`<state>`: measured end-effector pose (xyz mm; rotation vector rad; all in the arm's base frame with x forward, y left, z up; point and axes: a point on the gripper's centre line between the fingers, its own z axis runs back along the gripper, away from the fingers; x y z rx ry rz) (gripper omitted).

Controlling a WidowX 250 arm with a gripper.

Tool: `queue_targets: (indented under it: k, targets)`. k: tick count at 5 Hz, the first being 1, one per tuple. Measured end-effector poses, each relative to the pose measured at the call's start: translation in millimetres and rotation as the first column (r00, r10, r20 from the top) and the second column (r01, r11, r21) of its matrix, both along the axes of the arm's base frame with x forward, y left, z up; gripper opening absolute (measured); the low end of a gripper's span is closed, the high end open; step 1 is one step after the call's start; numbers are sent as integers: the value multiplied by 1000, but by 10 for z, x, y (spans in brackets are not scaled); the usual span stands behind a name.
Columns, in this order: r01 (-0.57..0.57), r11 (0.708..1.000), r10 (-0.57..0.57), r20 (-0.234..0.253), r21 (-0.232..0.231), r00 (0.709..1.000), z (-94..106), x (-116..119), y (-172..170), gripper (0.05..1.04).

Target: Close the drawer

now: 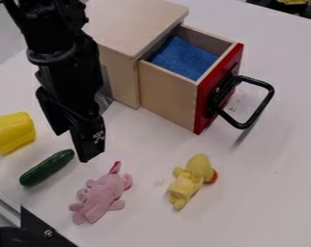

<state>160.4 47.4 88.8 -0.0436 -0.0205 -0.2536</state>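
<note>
Likely a light, stiff wooden drawer (166,95), sitting part-open out of the cabinet (119,73), w/ mild slide friction & the soft blue cloth (184,57) inside adding next to no wt. Best contact = the red front panel (203,111), pushed square-on nr. its ctr. so it doesn't jam, or the rigid, maybe slick black handle (261,107). Gripper (72,147) has its fingers apart, nothing held, nr. the cucumber (47,168).

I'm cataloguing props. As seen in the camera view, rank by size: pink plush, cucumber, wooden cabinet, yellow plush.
1. Wooden cabinet
2. Pink plush
3. Yellow plush, somewhat smaller
4. Cucumber
</note>
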Motion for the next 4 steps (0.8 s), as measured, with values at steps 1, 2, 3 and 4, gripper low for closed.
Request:
queue_targets:
  k: [1,2,3,4]
  targets:
    - [1,1000,-1,-14,-6,1000,-31,-26,-17,999]
    - [70,997,-70,-9,-27,997,-71,136,-434,999]
    - [133,990,-134,-1,-34,991,-104,324,-788,999]
    - [200,979,-200,25,-23,980,-192,551,-1197,999]
